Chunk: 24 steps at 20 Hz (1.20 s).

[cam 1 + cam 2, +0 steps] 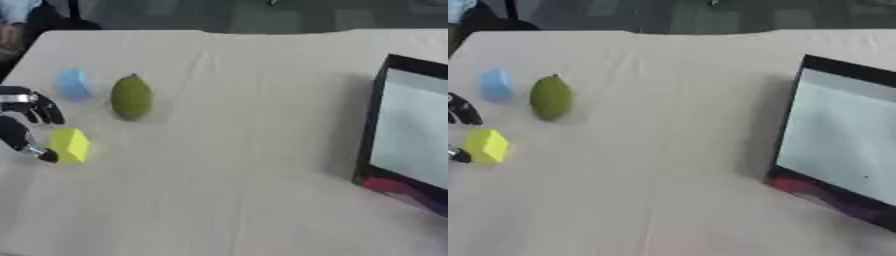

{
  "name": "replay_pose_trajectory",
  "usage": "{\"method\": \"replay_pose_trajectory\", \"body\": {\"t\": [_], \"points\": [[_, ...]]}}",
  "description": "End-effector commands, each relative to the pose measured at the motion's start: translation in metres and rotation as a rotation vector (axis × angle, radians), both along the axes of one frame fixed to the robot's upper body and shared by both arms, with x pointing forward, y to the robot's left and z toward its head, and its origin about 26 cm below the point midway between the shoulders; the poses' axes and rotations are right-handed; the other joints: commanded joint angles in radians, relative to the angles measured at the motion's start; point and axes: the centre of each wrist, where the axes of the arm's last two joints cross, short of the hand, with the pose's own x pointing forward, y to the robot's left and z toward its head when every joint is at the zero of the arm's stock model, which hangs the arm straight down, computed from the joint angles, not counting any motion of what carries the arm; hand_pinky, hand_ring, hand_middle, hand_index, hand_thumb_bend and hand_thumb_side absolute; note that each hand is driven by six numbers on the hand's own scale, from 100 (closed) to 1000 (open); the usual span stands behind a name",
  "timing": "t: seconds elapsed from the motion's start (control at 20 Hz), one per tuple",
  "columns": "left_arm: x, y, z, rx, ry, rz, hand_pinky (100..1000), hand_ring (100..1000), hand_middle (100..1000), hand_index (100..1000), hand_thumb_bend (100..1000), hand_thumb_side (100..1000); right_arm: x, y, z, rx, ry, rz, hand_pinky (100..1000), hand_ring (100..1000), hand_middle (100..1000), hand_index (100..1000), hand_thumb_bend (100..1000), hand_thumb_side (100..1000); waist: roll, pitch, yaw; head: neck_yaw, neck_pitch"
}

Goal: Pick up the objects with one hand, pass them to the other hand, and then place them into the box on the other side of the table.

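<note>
A yellow block [69, 145] sits just beside the left hand [22, 120], whose thumb tip touches it while the fingers spread open above. Beyond the hand lie a green fruit [131, 96] and a blue block [73, 83]. Far across the cloth-covered table [227, 175] stands the black-rimmed box [837, 135].

Table [227, 165]: covered in matt beige cloth, faintly creased. Box [798, 125]: black rim, smooth pale interior. Yellow block [69, 145], blue block [73, 84], green fruit [131, 96]: looked smooth, matt plastic.
</note>
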Motion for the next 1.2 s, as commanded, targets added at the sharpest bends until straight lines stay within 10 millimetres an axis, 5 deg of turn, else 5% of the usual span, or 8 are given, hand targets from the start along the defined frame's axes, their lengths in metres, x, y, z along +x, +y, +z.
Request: {"method": "replay_pose_trajectory", "body": {"t": [0.05, 0.8, 1.2], "points": [[-0.001, 0.005, 0.009, 0.026, -0.027, 0.019, 820, 786, 697, 741, 714, 289, -0.001, -0.004, 0.008, -0.041, -0.015, -0.003, 1000, 1000, 1000, 1000, 100, 583, 0.011, -0.029, 0.001, 0.004, -0.005], [0.004, 0.004, -0.007, 0.048, 0.003, 0.027, 819, 786, 701, 738, 718, 254, -0.001, -0.004, 0.009, -0.038, -0.017, 0.001, 1000, 1000, 1000, 1000, 100, 583, 0.011, -0.028, -0.001, 0.012, -0.012], [0.005, 0.005, -0.014, 0.035, 0.004, 0.036, 806, 770, 672, 717, 630, 225, -0.001, -0.003, 0.009, -0.036, -0.017, 0.004, 1000, 1000, 1000, 1000, 100, 584, 0.009, -0.027, -0.002, 0.012, -0.016]]}}
